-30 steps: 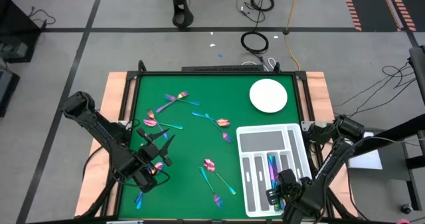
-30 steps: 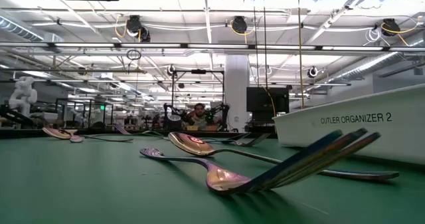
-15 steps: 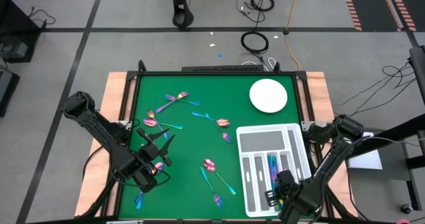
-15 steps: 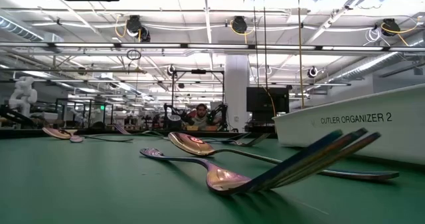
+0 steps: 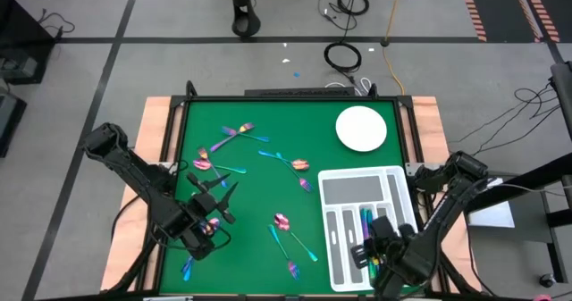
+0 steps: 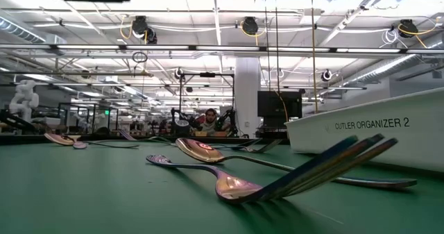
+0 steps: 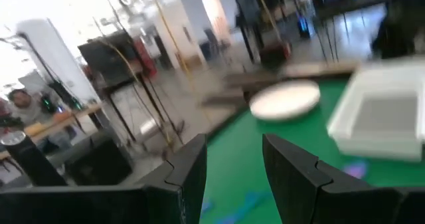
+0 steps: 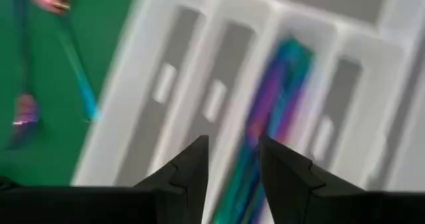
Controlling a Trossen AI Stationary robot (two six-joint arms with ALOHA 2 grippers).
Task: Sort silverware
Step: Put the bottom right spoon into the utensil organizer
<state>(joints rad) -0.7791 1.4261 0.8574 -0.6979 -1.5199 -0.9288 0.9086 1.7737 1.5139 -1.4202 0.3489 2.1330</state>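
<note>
Iridescent silverware lies scattered on the green table: spoons and forks at the far left point(image 5: 239, 133), in the middle point(image 5: 299, 164) and near the front point(image 5: 284, 222). A few pieces lie in one long slot point(image 8: 272, 111) of the white tray point(image 5: 393, 178) at the right. My right gripper point(image 8: 232, 144) hangs open above the tray's near end point(image 5: 362, 252), pointing down, nothing between its fingers. My left gripper point(image 5: 226, 196) is over the table's near left part, held level and open point(image 7: 232, 147), holding nothing.
A round white plate point(image 5: 361, 129) sits at the far right, beyond the tray. In the low view a spoon and a fork point(image 6: 277, 178) lie close to the camera, with the tray's wall point(image 6: 368, 133) to the right. Bare green mat lies between the scattered pieces.
My right gripper has risen from the tray's near end and drifted a little toward the table's left, while the silverware in the slot stays where it was. The pieces on the table have not moved.
</note>
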